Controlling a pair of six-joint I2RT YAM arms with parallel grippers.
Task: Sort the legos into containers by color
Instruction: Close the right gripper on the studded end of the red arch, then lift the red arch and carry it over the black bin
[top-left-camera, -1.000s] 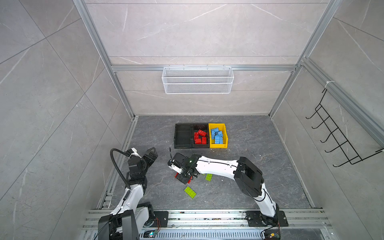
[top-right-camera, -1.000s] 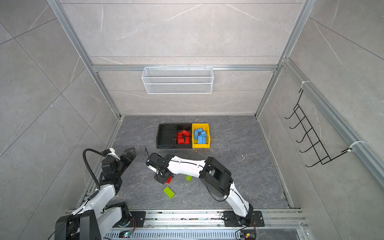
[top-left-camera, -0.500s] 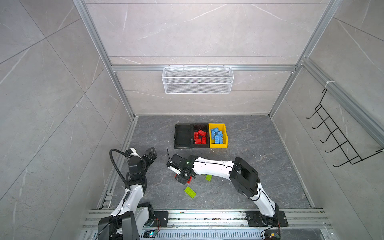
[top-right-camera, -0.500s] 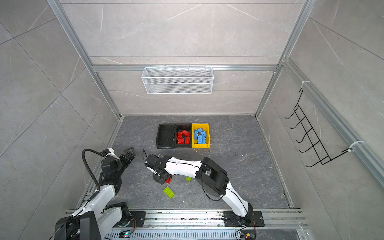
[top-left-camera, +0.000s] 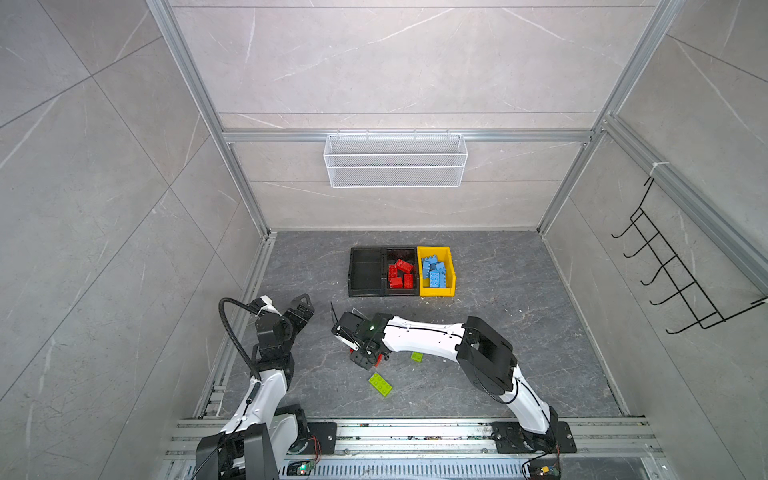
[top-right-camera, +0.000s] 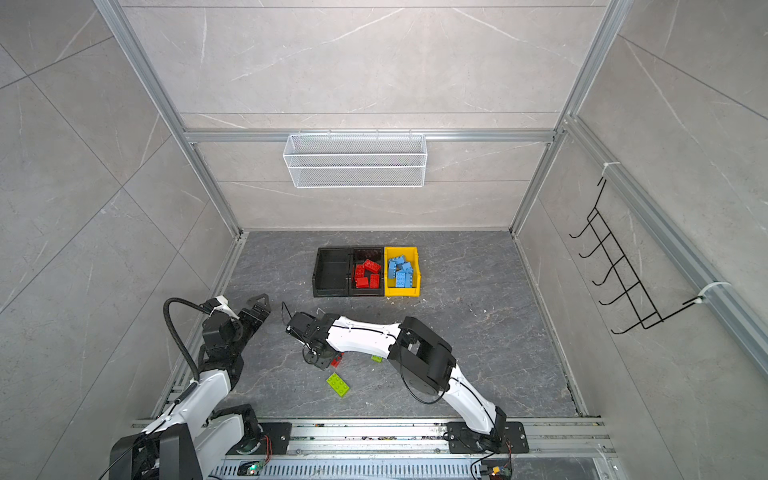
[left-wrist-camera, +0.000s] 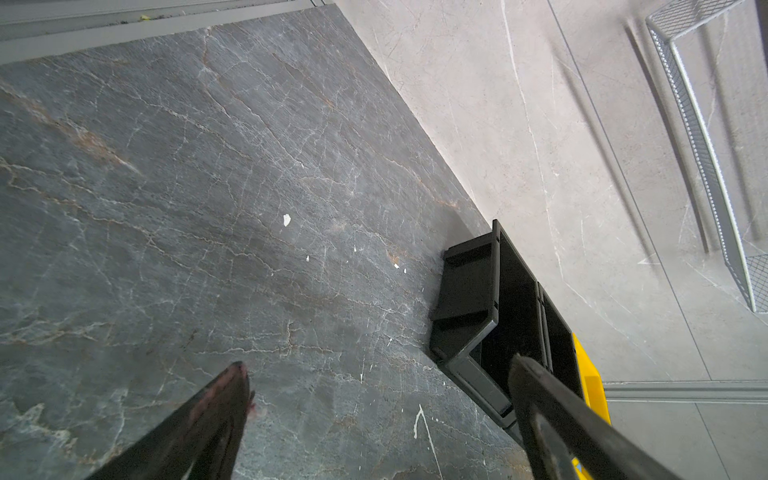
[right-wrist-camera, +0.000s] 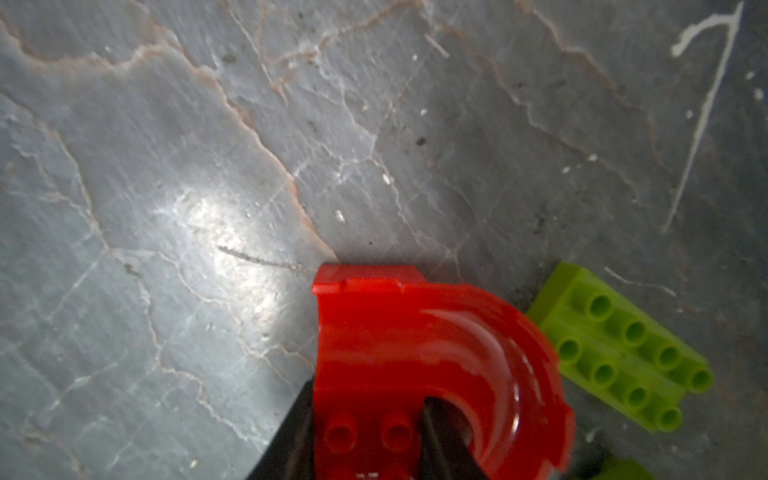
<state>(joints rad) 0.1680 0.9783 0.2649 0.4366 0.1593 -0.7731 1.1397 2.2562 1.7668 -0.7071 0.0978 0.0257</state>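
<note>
So the right gripper (right-wrist-camera: 368, 419) has the red arch (right-wrist-camera: 395, 332) pinched by its studded leg, one finger outside and one in the curve, down on the floor (right-wrist-camera: 208, 166) beside a green brick (right-wrist-camera: 623, 345), with the reds' bin (top-left-camera: 401, 292) well off toward the back wall (top-left-camera: 395, 210); the left gripper (left-wrist-camera: 378, 365) is wide open, empty.

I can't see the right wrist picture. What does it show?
The right hand pinches a red arch lego between its two black fingers. A lime green lego lies close beside it on the grey marbled tabletop.
</note>
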